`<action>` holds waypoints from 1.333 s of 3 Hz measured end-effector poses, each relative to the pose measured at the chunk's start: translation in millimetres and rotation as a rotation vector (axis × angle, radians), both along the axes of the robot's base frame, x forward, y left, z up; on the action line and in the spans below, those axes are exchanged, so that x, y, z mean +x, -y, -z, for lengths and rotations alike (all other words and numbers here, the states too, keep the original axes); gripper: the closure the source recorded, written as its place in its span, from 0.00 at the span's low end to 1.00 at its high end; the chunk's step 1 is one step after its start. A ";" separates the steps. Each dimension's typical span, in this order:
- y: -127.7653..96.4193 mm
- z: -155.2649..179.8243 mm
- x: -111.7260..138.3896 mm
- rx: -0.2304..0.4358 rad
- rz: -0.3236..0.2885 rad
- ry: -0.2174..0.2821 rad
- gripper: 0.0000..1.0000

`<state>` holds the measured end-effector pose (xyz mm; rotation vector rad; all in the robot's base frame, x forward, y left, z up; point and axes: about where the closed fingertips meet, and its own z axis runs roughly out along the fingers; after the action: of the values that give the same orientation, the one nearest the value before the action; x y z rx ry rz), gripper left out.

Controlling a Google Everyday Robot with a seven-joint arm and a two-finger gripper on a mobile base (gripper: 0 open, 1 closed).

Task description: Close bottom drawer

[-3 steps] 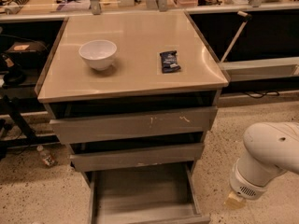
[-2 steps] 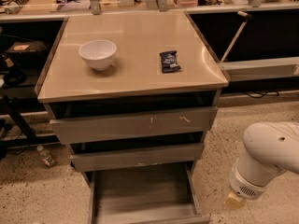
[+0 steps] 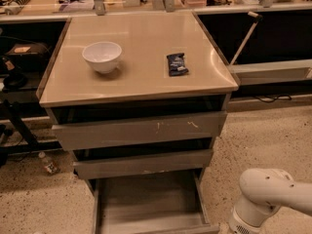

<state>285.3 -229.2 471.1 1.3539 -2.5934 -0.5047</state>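
Note:
The bottom drawer (image 3: 146, 199) is pulled far out at the foot of the cabinet, showing its grey box interior; its front panel runs along the lower frame edge. Above it are the medium drawer front (image 3: 144, 164) and the widest drawer front (image 3: 141, 129) with pale scratch marks, both slightly out. Only a white arm joint (image 3: 265, 199) shows at the lower right, beside the open drawer's right side. The gripper itself is out of view.
A white bowl (image 3: 102, 56) and a dark snack packet (image 3: 177, 64) lie on the beige cabinet top (image 3: 141, 82). Dark shelving stands left and right. A small bottle (image 3: 48, 164) lies on the speckled floor at left.

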 end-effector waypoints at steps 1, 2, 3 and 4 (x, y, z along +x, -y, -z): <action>0.0 0.0 0.0 0.000 0.000 0.000 1.00; -2.3 18.1 -3.6 0.015 0.019 -0.017 1.00; 2.1 79.3 4.8 0.054 0.125 -0.039 1.00; -6.4 139.2 4.6 0.102 0.191 -0.104 1.00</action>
<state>289.9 -222.8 332.0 1.0809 -2.6562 -0.7261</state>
